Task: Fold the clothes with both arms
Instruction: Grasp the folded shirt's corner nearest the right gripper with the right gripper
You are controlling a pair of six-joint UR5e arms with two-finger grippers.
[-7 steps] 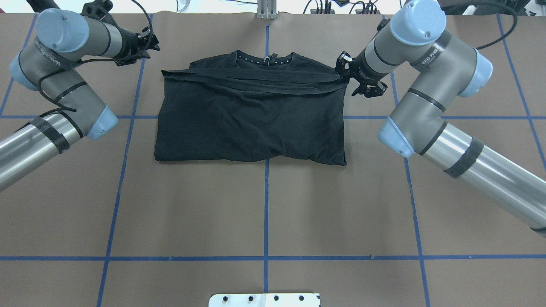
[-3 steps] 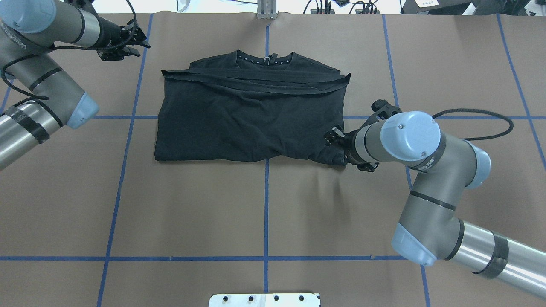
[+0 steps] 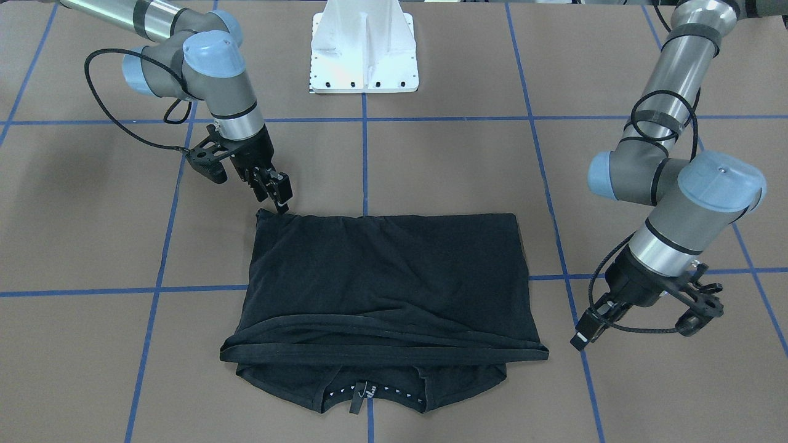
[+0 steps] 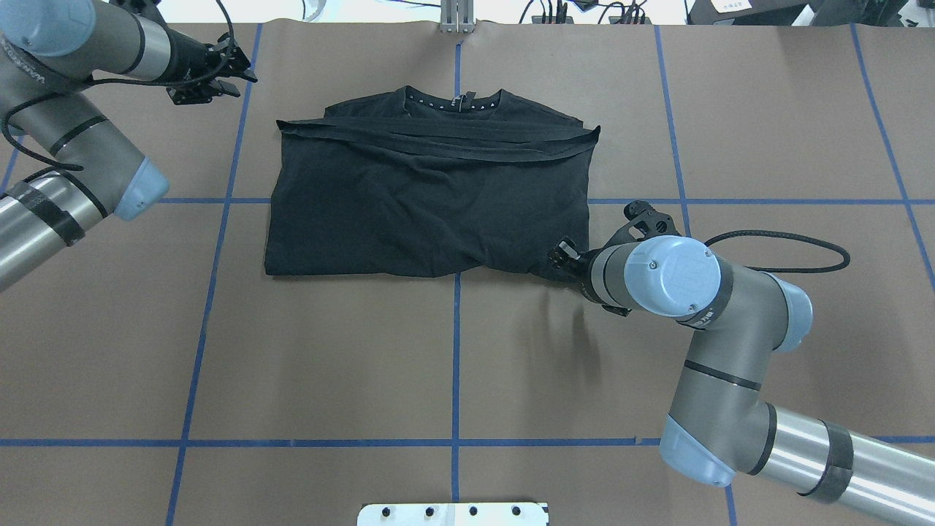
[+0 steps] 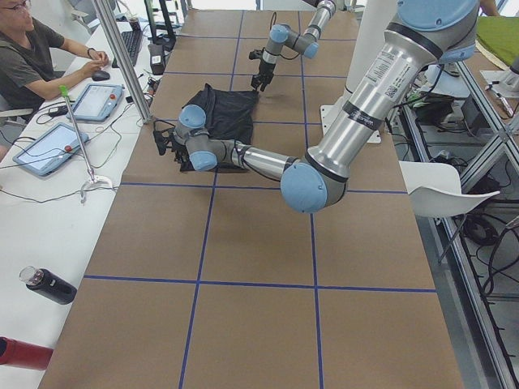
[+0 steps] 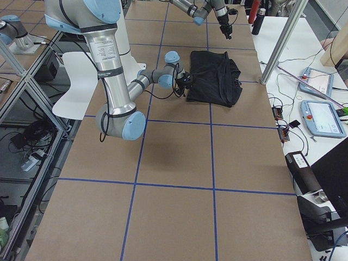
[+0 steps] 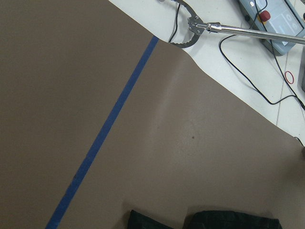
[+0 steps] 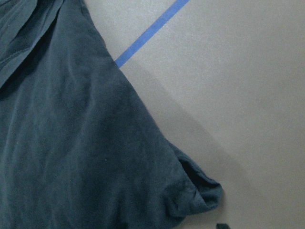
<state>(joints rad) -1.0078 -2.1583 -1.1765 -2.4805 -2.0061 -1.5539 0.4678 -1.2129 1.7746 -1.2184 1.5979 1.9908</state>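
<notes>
The black T-shirt [image 4: 431, 204] lies folded flat with its collar [image 3: 369, 387] on the far side from the robot. My right gripper [image 4: 561, 259] hovers at the shirt's near right corner [image 3: 261, 214]. Its jaws look open and hold nothing [image 3: 277, 202]. The right wrist view shows that corner [image 8: 200, 191] lying loose on the paper, ungripped. My left gripper [image 4: 235, 77] is open and empty, well off the shirt's far left corner. In the front-facing view the left gripper [image 3: 580, 338] points down at bare paper. The shirt's edge shows at the bottom of the left wrist view.
Brown paper with a blue tape grid [image 4: 456, 351] covers the table. The white pedestal [image 3: 363, 49] stands at the robot's side. Beyond the far edge a bench holds tablets [image 5: 97, 101], cables and bottles [image 5: 49, 285]. A person [image 5: 28, 57] sits there, beside a metal post [image 5: 122, 65].
The right arm swung from the shirt's far right corner to its near right corner, then edged closer to the robot. The left arm drew back a little from the shirt. The shirt has not moved.
</notes>
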